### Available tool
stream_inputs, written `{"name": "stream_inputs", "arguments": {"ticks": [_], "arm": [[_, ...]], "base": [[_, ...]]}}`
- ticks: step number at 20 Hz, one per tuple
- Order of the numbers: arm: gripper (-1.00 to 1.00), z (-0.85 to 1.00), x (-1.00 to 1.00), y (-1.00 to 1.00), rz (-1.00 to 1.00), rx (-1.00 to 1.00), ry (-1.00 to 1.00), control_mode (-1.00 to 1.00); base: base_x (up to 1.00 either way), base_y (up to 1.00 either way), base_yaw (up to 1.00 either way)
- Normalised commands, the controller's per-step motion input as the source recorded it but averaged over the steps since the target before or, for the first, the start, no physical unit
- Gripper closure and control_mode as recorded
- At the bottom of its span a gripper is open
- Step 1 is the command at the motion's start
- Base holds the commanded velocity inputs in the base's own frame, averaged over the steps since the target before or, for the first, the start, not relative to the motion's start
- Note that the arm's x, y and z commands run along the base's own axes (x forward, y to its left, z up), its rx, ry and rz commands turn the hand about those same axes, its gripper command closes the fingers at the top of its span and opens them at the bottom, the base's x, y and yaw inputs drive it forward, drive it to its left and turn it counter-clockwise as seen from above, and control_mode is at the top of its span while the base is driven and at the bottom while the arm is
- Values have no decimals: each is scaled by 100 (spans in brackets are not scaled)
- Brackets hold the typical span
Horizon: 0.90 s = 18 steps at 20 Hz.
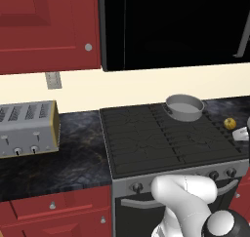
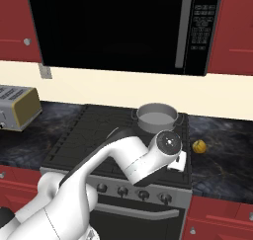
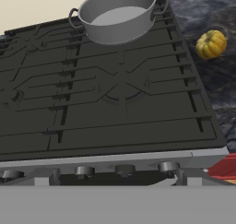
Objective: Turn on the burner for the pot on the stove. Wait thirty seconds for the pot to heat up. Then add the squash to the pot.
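Left base view: stove (image 1: 146,143) sits centre-right w/ black grates; pot (image 1: 184,107) stands upright on the rear right burner. Squash (image 1: 230,123) lies on the dark counter (image 1: 73,153) just right of the stove, w/ a white object (image 1: 241,133) near it toward the front. Silver toaster (image 1: 28,128) on the counter at left, well apart from the stove. Row of knobs (image 1: 136,187) along the grey front; white arm (image 1: 188,197) crosses in front of them at lower right.

Right base view: pot (image 2: 157,117) on the back right burner, pale inside bare. Squash (image 2: 199,145) on the counter beside the stove's (image 2: 89,135) right edge. Arm (image 2: 123,160) bends over the front right of the cooktop.

Hand view: pot (image 3: 118,14) at top, squash (image 3: 211,44) at right on the counter, apart from the pot. Knobs (image 3: 124,169) line the bottom. Gripper's jaws stand wide apart, nothing between them.
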Motion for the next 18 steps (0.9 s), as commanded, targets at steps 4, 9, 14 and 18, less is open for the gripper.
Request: {"name": "stream_inputs", "arguments": {"ticks": [4, 9, 14, 18], "arm": [[-100, 0, 0, 0, 0, 0, 0, -100], [-100, 0, 0, 0, 0, 0, 0, -100], [-100, 0, 0, 0, 0, 0, 0, -100], [-100, 0, 0, 0, 0, 0, 0, -100]], "base": [[0, 0, 0], [0, 0, 0], [0, 0, 0], [0, 0, 0]]}}
